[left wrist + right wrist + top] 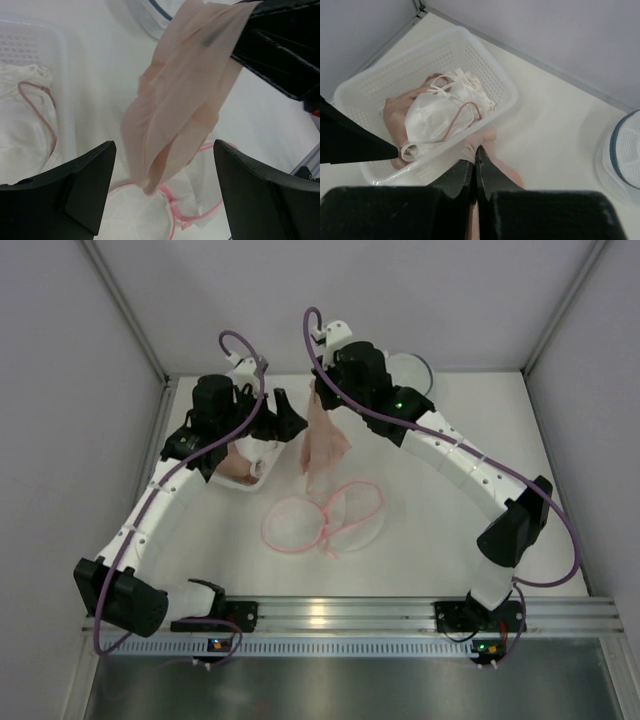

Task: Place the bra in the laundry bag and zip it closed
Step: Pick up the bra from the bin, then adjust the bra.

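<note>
The peach bra (325,443) hangs folded from my right gripper (318,396), which is shut on its top edge; the pinch shows in the right wrist view, with fabric (485,139) bunched at the fingertips of the gripper (476,152). The bra's (182,105) lower end dangles just above the laundry bag (322,517), a white mesh pouch with a pink rim lying open on the table (150,212). My left gripper (163,147) is open, its fingers either side of the hanging bra and not touching it; in the top view it (288,416) sits just left of the bra.
A white perforated basket (485,65) with more pale garments (250,468) stands to the left of the bra, under my left arm. A second mesh bag with a blue rim (414,370) lies at the back right (625,160). Walls enclose the table on three sides.
</note>
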{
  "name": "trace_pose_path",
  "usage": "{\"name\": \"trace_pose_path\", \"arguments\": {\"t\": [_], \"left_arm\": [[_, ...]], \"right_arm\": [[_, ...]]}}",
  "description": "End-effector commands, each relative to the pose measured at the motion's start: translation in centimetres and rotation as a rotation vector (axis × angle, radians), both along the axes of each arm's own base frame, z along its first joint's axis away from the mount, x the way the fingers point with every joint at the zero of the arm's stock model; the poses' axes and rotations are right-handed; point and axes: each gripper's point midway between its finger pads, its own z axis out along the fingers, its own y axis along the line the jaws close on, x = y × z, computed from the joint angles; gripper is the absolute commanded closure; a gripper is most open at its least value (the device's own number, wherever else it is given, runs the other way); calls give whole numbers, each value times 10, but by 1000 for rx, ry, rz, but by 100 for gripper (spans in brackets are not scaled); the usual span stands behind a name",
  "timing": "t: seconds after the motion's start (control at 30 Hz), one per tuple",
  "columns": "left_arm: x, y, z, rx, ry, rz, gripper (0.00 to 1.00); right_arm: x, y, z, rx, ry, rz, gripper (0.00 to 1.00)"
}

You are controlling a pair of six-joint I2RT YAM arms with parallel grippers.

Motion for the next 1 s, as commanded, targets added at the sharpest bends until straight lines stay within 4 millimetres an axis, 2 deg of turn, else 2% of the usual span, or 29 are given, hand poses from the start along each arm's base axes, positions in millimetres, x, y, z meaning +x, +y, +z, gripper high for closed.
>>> {"name": "trace_pose_path", "arguments": {"t": [0.0, 0.07, 0.2, 0.27, 0.43, 0.47, 0.53, 0.57, 0.6, 0.67, 0.7, 0.97], "left_arm": [[19, 14, -27, 53, 32, 113, 16], [19, 15, -33, 66, 36, 114, 16], [14, 18, -44, 83, 41, 120, 16], [12, 17, -44, 73, 29, 116, 16], [13, 16, -65, 60, 55, 159, 16], [15, 11, -62, 24, 45, 158, 16], [13, 1, -71, -6, 55, 132, 17], [15, -6, -66, -50, 37, 126, 17], [12, -13, -73, -62, 50, 105, 17], [12, -20, -76, -105, 56, 93, 17], [11, -27, -73, -133, 38, 60, 17], [6, -42, -84, -137, 63, -6, 16]], "right_arm": [[-13, -32, 34, -5, -52, -32, 100], [-17, -37, 31, -14, -58, -26, 100], [-37, -44, 47, 18, -90, 39, 100], [-43, -42, 47, 32, -87, 71, 100], [-54, -46, 54, 63, -86, 89, 100], [-56, -46, 55, 66, -83, 91, 100], [-59, -48, 56, 70, -86, 102, 100], [-60, -49, 57, 66, -93, 103, 100], [-62, -52, 59, 65, -100, 103, 100], [-64, -54, 59, 56, -107, 104, 100], [-66, -59, 65, 64, -121, 103, 100], [-72, -75, 74, 80, -155, 70, 100]]}}
